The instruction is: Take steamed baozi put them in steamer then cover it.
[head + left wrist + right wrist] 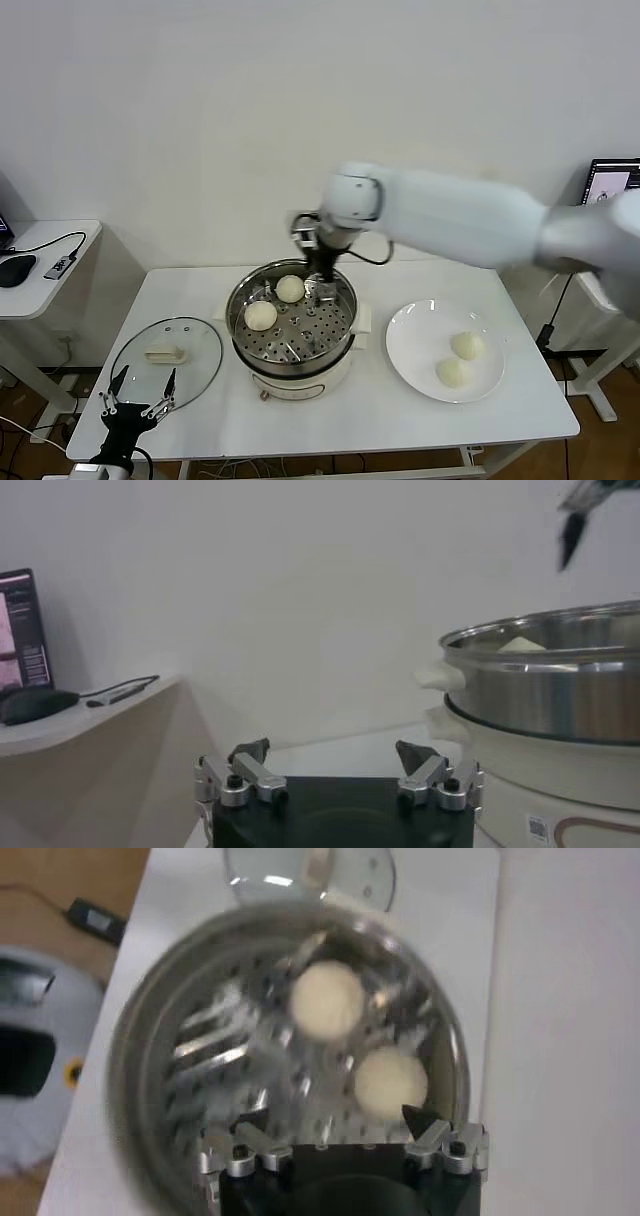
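Observation:
The steamer (345, 305) stands mid-table with two baozi on its perforated tray, one at the back (290, 288) and one at the left (261, 315). Two more baozi (467, 345) (452, 372) lie on the white plate (415, 335) to the right. My right gripper (322, 283) is open and empty, just above the steamer's far rim beside the back baozi; its wrist view shows both buns (327, 1000) (391, 1083) below it. The glass cover (205, 345) lies flat left of the steamer. My left gripper (140, 392) is open and empty at the table's front left edge.
A side table (60, 285) at far left holds a mouse (14, 268) and a small device with a cable. A monitor (610, 182) stands at far right. The steamer's wall (560, 685) fills the right of the left wrist view.

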`<action>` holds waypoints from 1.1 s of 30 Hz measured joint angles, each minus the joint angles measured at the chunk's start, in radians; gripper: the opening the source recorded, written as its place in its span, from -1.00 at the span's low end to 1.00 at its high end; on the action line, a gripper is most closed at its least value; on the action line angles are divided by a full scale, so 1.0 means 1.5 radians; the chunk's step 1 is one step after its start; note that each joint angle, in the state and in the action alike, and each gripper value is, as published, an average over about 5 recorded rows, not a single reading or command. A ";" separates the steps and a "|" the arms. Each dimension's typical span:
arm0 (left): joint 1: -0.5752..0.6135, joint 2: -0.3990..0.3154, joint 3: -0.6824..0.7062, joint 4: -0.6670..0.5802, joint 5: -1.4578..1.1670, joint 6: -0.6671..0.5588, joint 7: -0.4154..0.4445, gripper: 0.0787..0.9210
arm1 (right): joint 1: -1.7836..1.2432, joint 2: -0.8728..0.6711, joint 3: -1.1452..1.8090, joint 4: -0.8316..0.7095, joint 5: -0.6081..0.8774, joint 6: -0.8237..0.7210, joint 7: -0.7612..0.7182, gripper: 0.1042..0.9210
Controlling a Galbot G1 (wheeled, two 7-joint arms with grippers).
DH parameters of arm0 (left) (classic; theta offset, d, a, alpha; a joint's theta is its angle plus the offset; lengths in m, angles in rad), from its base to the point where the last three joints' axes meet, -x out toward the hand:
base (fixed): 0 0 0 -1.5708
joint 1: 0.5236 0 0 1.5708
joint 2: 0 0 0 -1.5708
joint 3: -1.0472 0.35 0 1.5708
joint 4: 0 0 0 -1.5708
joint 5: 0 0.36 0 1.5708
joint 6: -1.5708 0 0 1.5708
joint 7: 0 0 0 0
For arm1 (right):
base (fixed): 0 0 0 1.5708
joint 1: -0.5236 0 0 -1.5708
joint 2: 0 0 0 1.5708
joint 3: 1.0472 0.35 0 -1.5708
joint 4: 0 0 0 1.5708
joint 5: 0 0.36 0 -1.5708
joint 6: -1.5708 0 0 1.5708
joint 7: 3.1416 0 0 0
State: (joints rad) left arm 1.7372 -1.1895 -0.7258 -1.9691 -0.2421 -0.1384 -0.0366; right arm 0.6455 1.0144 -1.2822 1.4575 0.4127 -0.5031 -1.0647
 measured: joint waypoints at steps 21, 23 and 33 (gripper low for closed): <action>0.001 -0.007 -0.006 0.004 0.002 -0.007 -0.002 0.77 | -0.153 -0.317 0.068 0.109 -0.219 0.112 -0.033 0.76; 0.001 -0.007 -0.007 0.004 0.002 -0.007 -0.002 0.77 | -0.182 -0.328 0.083 0.108 -0.237 0.115 -0.030 0.76; -0.001 -0.009 -0.007 0.007 0.003 -0.005 -0.002 0.77 | -0.327 -0.348 0.166 0.089 -0.301 0.126 -0.013 0.76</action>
State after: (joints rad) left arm 1.7359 -1.2030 -0.7363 -1.9580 -0.2371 -0.1461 -0.0399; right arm 0.1556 0.4924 -1.0338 1.5911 -0.0385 -0.3135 -1.0838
